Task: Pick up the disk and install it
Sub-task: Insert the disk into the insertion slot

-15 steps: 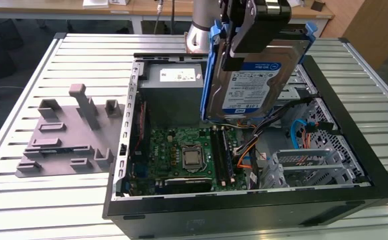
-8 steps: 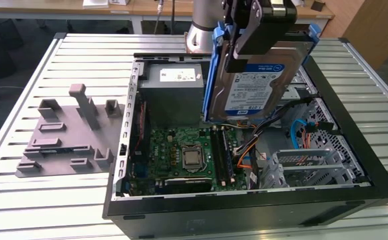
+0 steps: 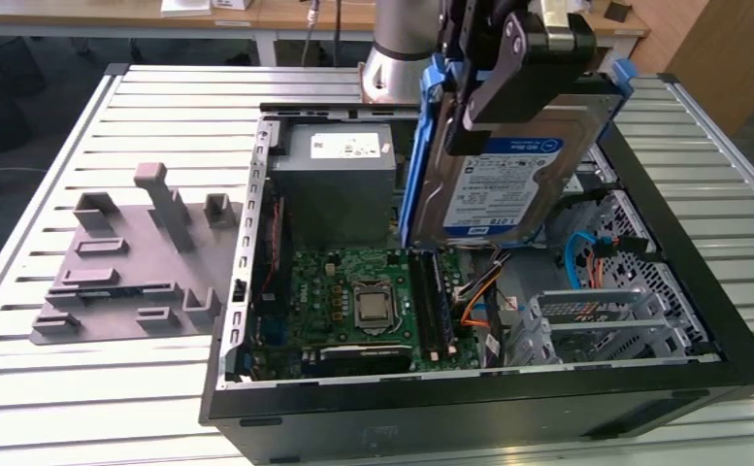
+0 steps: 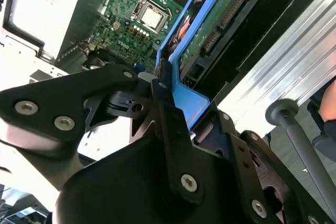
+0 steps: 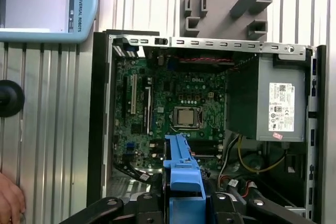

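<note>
The gripper point(image 3: 487, 116) is clamped on the disk point(image 3: 493, 175); in the second wrist view its fingers point(image 4: 168, 119) press on the edge of the blue frame point(image 4: 191, 100). The disk hangs upright and a little tilted over the open case point(image 3: 480, 403), with the label side facing the exterior view. Its lower edge is over the inside of the case, between the power supply point(image 3: 338, 180) and the cage point(image 3: 609, 325), close to the edge of the board point(image 3: 357, 301). How high this edge is above the board, I cannot tell. In the exterior view both side edges of the disk are apart from the case walls.

Under the disk, orange and black cables point(image 3: 581, 254) lie in the gap between the board and the cage. In the first wrist view the blue frame point(image 5: 181, 169) is seen edge-on, in line with the middle of the board point(image 5: 173, 106).

The case stands on the bench point(image 3: 92, 413). A grey fixture point(image 3: 131, 267) lies just beside its wall, on the exterior view's left. In the first wrist view a hand point(image 5: 8, 203) rests on the bench, apart from the case
</note>
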`<state>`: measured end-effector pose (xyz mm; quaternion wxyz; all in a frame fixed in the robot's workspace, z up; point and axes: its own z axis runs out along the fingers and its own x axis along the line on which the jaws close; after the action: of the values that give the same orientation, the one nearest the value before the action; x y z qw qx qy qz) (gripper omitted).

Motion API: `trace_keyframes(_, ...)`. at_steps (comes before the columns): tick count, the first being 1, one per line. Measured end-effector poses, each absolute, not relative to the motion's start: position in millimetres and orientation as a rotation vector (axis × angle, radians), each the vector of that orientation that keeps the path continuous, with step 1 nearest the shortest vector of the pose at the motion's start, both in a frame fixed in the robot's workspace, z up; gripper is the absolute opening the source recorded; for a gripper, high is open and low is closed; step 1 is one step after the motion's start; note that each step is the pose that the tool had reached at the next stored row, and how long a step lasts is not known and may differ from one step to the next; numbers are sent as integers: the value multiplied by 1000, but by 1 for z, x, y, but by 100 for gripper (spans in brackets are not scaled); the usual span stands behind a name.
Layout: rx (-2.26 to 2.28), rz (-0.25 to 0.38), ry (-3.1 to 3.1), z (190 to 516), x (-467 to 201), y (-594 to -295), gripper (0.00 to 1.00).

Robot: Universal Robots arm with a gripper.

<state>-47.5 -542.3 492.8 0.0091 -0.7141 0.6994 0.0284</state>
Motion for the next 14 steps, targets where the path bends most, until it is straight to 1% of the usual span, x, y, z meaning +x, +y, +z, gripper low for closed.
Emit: trace_keyframes(14, -2235, 80, 2189, 490, -37, -547, 37)
